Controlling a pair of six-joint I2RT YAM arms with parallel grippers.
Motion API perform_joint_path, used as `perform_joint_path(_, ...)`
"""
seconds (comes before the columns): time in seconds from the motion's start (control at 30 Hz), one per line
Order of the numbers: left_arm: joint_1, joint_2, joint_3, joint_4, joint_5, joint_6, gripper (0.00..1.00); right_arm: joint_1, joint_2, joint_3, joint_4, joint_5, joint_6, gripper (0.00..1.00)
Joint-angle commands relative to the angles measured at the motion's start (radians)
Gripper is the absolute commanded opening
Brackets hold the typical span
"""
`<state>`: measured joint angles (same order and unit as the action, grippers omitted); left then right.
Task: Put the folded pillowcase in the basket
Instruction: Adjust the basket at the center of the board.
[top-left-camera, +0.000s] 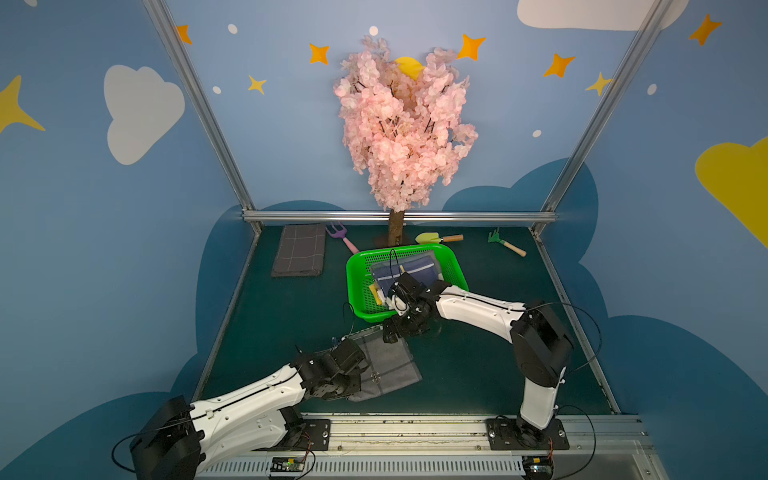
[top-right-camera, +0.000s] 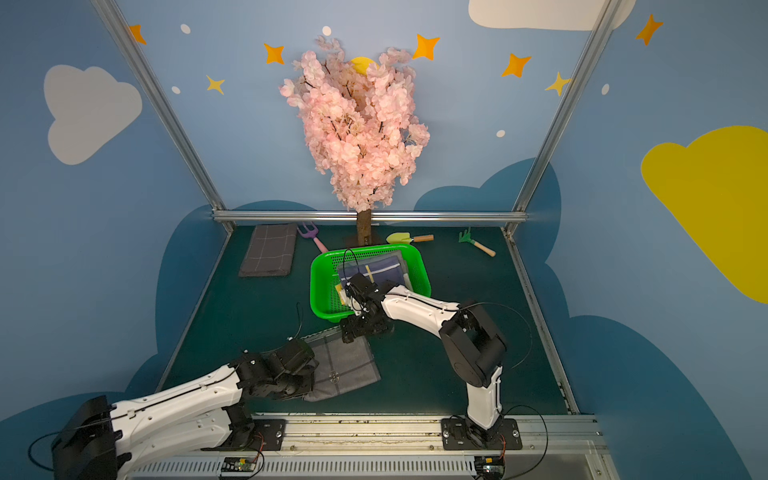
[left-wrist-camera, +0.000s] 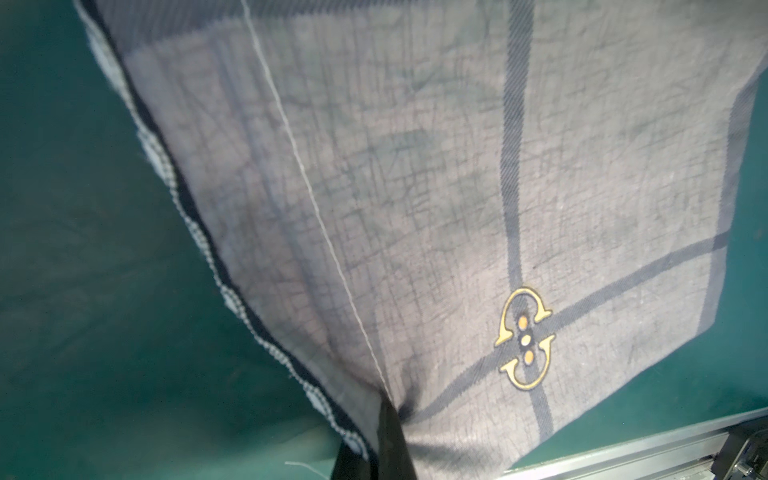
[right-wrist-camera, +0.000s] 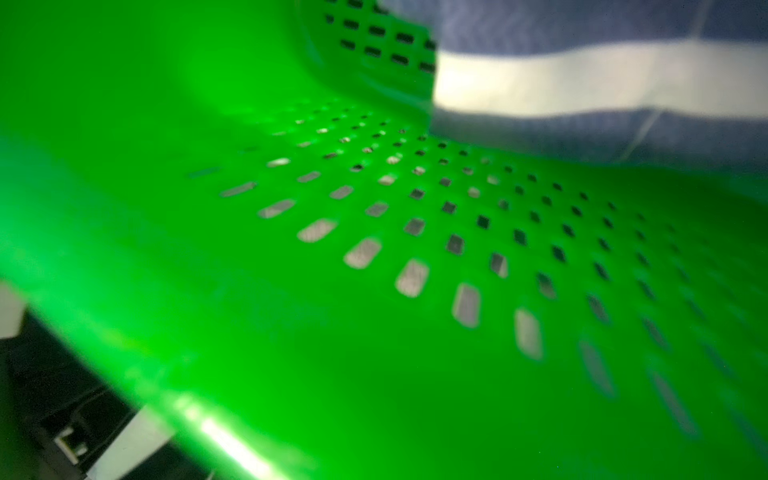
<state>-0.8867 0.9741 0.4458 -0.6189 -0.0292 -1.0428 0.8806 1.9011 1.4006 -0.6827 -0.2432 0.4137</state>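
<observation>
Blue fabric with a white stripe: the folded pillowcase (top-left-camera: 415, 266) lies inside the bright green perforated plastic basket (top-left-camera: 353, 270), toward its far side. The left strip of the basket floor is bare mesh. The right gripper (top-left-camera: 384, 297) hangs low just in front of the basket's near rim, jaws wide and holding nothing. In its wrist view the pillowcase (right-wrist-camera: 582, 79) sits apart from it. The right arm's wrist crosses the near rim and hides the pillowcase's near edge in both top views.

Just in front of the basket, on the dark green surface (top-left-camera: 478, 353), a grey checked folded cloth (top-left-camera: 390, 365) with a gold emblem lies flat. The left gripper (left-wrist-camera: 388, 411) is closed on its edge, and the fabric puckers at the pinch.

Behind the basket stands the trunk of a pink-blossom artificial tree (top-left-camera: 403, 124). A purple toy fork (top-left-camera: 340, 235) lies near the basket's far-left corner. A yellow toy trowel (top-left-camera: 436, 238) and a green toy rake (top-left-camera: 505, 243) lie further right. A dark grey grid-lined folded cloth (top-left-camera: 299, 249) lies at the far left, well apart.
</observation>
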Motion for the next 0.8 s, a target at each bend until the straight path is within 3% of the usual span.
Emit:
perform_joint_path(0.0,-0.004,-0.006,0.001,0.008,0.008,0.014,0.03,-0.016,0.038,0.077,-0.027,0.010,-0.041,0.91)
perform_joint_path(0.17,-0.004,-0.009,-0.002,0.011,0.008,0.015,0.03,-0.015,0.045,0.116,-0.047,-0.011,-0.046,0.91)
perform_joint_path(0.43,-0.005,0.050,0.033,0.046,0.054,0.101,0.03,0.028,-0.031,-0.023,-0.019,-0.012,-0.009,0.92)
perform_joint_path(0.77,-0.015,0.137,0.073,0.087,0.066,0.158,0.03,0.001,-0.311,-0.278,0.007,0.031,0.068,0.93)
